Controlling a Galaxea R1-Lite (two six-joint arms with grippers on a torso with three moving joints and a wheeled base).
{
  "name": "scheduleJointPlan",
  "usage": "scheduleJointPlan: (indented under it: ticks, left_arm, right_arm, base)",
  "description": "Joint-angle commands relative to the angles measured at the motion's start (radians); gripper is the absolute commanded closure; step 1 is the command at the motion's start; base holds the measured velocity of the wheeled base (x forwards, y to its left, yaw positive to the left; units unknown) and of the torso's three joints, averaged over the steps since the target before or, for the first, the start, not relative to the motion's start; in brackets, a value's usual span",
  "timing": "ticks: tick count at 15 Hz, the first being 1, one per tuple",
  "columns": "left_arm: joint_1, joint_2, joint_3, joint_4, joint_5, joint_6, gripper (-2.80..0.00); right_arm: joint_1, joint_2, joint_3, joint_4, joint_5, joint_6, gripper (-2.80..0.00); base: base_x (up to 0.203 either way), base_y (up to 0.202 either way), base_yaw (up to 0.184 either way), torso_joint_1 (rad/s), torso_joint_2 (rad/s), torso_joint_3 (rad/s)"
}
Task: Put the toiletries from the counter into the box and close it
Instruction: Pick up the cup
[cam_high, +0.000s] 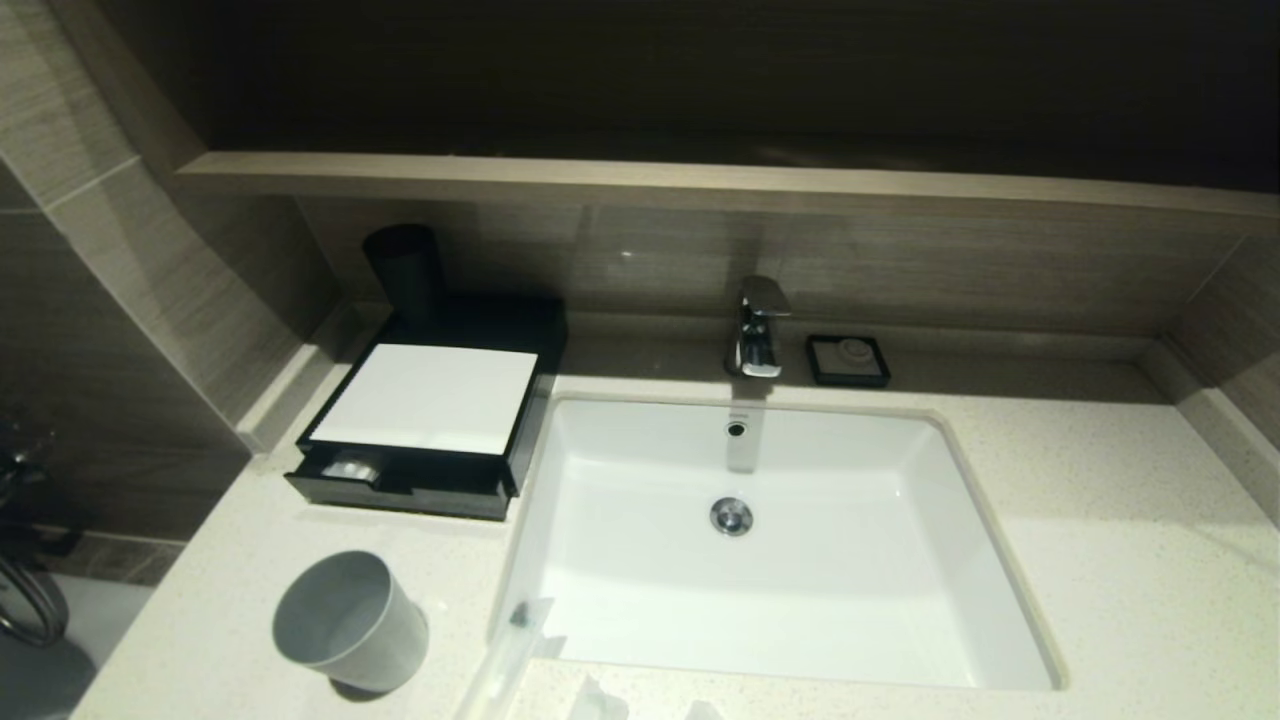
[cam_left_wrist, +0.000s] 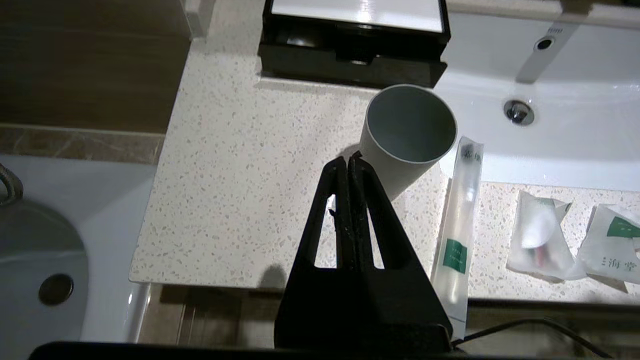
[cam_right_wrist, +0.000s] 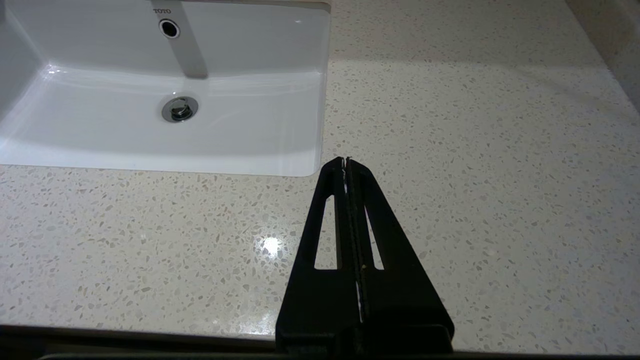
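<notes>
- The box (cam_high: 425, 400) sits at the sink (cam_high: 900, 560)'s left, drawer pulled out; one pale packet (cam_high: 352, 467) seems to lie inside.
- Three toiletries remain on the counter (cam_left_wrist: 240, 190) along the sink's near edge: a long slim packet (cam_left_wrist: 457, 235) beside the grey cup (cam_left_wrist: 407, 135), and two small packets (cam_left_wrist: 540, 235) (cam_left_wrist: 615, 245) further right.
- Left gripper (cam_left_wrist: 348, 161) hovers near the cup, jaws pressed together, empty; right gripper (cam_right_wrist: 345, 162) hangs by the sink's right corner, likewise closed on nothing.
- Mostly undone, I'd say; drawer still to shut.

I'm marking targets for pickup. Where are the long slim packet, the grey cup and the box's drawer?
long slim packet (cam_left_wrist: 457, 235), left wrist view, on the middle of its clear wrapper.
grey cup (cam_left_wrist: 395, 167), left wrist view, on its outer wall.
box's drawer (cam_high: 400, 485), head view, on its black front panel.
</notes>
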Motion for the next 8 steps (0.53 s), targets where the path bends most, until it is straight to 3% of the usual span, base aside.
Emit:
scheduleJointPlan:
  ticks: [1, 5, 8]
  left_arm:
    - [-0.001, 0.198, -0.078, 0.057, -0.008, 0.001, 0.0]
    - [-0.013, 0.395, -0.235, 0.27, -0.088, 0.012, 0.0]
    - [-0.086, 0.484, -0.258, 0.305, -0.126, 0.024, 0.0]
  right_arm:
    - [0.0, -0.001, 0.0, 0.001, 0.0, 0.0, 0.0]
    - [0.0, -0.001, 0.0, 0.0, 0.0, 0.0, 0.0]
    - [0.0, -0.001, 0.0, 0.0, 0.0, 0.0, 0.0]
  base:
    - [0.0, 0.0, 0.0, 0.0, 0.0, 0.0]
    - [0.0, 0.0, 0.0, 0.0, 0.0, 0.0]
    - [0.0, 0.0, 0.0, 0.0, 0.0, 0.0]
